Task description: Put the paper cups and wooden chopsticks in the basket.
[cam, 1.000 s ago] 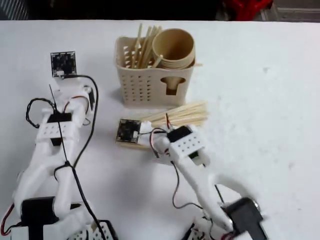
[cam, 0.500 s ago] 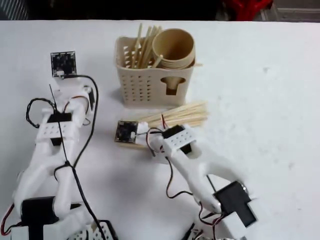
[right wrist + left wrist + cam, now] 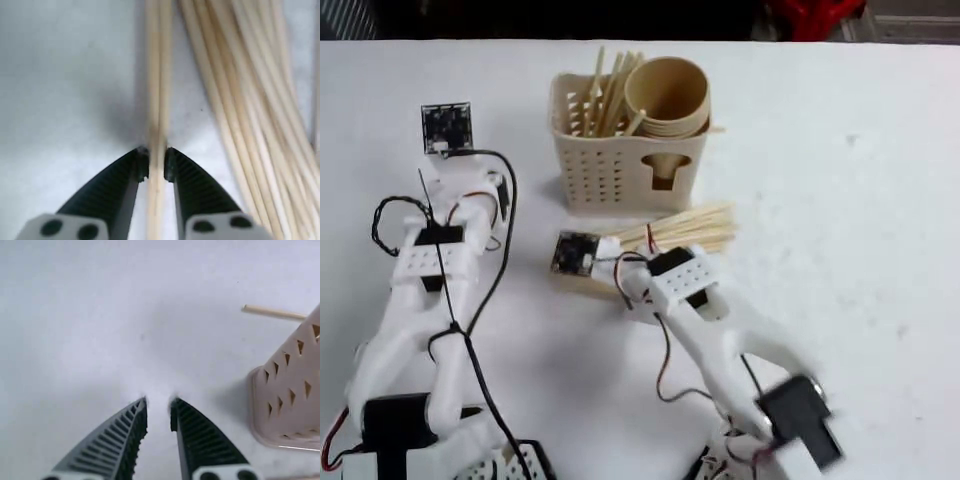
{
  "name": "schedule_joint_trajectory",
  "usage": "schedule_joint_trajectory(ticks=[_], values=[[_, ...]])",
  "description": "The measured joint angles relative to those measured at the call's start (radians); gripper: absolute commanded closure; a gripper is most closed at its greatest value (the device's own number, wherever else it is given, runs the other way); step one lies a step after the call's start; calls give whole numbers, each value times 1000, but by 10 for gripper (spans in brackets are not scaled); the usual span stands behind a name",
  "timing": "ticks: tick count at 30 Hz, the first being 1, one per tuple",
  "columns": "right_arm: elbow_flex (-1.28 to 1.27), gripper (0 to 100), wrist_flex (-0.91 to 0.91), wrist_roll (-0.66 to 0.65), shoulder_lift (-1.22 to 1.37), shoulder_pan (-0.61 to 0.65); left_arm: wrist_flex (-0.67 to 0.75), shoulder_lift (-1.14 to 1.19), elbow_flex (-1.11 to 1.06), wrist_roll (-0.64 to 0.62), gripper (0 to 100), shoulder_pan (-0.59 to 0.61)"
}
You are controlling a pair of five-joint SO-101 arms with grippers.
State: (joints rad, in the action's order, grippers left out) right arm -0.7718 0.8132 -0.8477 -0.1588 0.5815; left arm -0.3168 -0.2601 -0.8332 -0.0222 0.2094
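High view: a white table [image 3: 840, 200] with a cream slotted basket [image 3: 610, 180] standing at its far middle. A stack of paper cups [image 3: 667, 92] sits upright in the right half of the basket. Several upright sticks [image 3: 605, 85] lean in the left half.

A heap of wooden chopsticks [image 3: 690, 228] lies flat on the table just near of the basket, fanning out to the right. The right arm [image 3: 685, 285] comes in from the near edge, and its wrist is over the left end of that heap.

Right wrist view: the right gripper [image 3: 156, 162] is down at the table. Its two dark fingers are closed almost together on two chopsticks [image 3: 158, 75], which lie side by side between the fingertips. The rest of the heap [image 3: 240, 100] lies on the table just beside them, untouched.

The left arm [image 3: 430, 260] stretches along the left side of the table, with its wrist to the left of the basket and apart from it.

Left wrist view: the left gripper [image 3: 158, 402] hangs over bare table. Its fingers are parted by a narrow gap and there is nothing between them. A corner of the basket [image 3: 290, 385] stands nearby.
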Motion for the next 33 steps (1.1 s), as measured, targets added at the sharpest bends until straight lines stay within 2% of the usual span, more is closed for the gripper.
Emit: schedule_joint_trajectory(ticks=[4,9,14,18,22,26,30,33], values=[[-2,982,66,84,-190,-11,0,0,0,0,902,0],[-2,982,140,110,-394,-14,0,0,0,0,902,0],[34,982,147,198,-540,-23,0,0,0,0,902,0],[140,982,124,318,-577,-21,0,0,0,0,903,0],[287,982,0,463,-578,-28,0,0,0,0,903,0],[390,981,-221,578,-575,-26,0,0,0,0,903,0],[459,981,-477,617,-474,-28,0,0,0,0,903,0],[516,981,-577,620,-344,-28,0,0,0,0,903,0]])
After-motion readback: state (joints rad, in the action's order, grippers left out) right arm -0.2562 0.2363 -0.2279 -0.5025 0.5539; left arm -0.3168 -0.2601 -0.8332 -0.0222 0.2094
